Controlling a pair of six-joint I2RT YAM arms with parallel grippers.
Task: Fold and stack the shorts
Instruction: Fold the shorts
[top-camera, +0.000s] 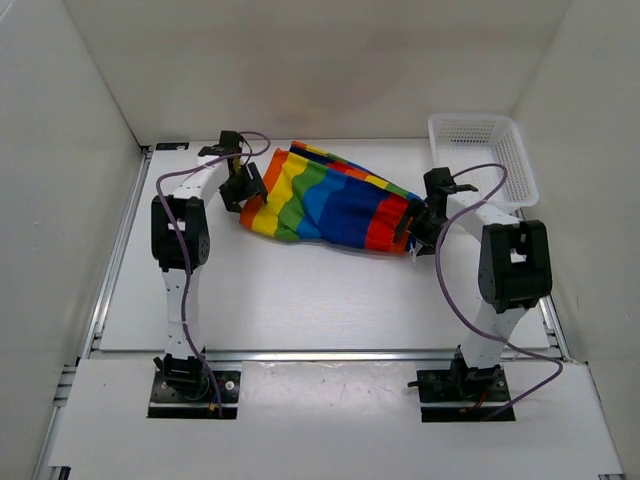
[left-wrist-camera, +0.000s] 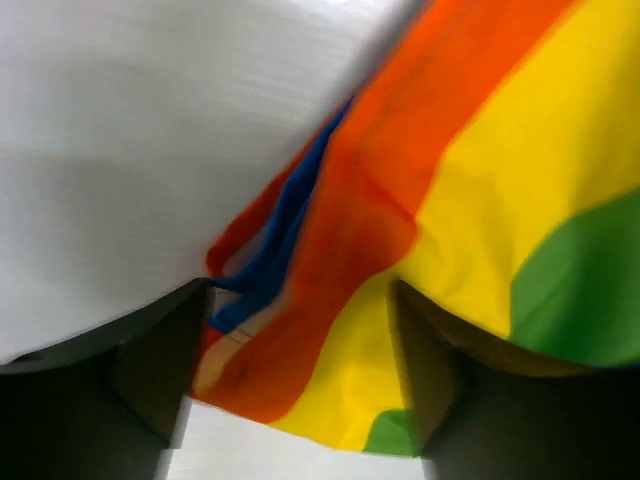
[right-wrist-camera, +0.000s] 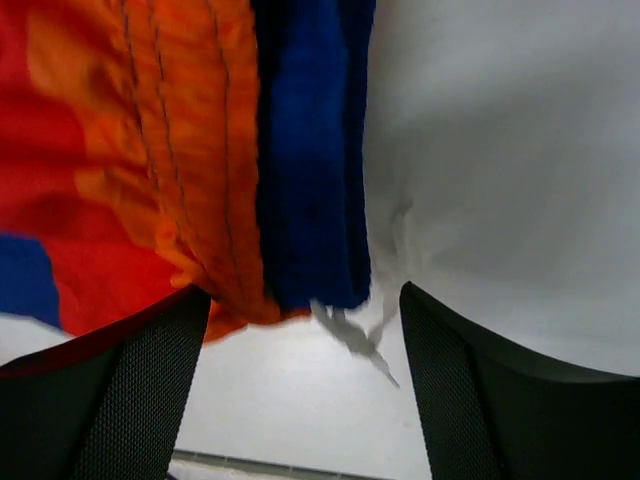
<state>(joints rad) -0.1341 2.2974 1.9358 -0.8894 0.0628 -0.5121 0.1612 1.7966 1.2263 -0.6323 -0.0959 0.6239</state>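
The rainbow-striped shorts (top-camera: 335, 200) lie bunched across the back middle of the table. My left gripper (top-camera: 243, 187) is at their left end, jaws wide apart. In the left wrist view the orange and yellow fabric (left-wrist-camera: 350, 250) lies between the fingers (left-wrist-camera: 150, 370) without being pinched. My right gripper (top-camera: 414, 230) is at the right end, also open. In the right wrist view the orange and blue waistband (right-wrist-camera: 250, 170) hangs just above the gap between the fingers (right-wrist-camera: 450, 400), and the white drawstring (right-wrist-camera: 350, 330) dangles from it.
A white mesh basket (top-camera: 482, 150) stands at the back right corner, just behind the right arm. White walls close in the table on the left, right and back. A metal rail (top-camera: 320, 355) runs along the near edge.
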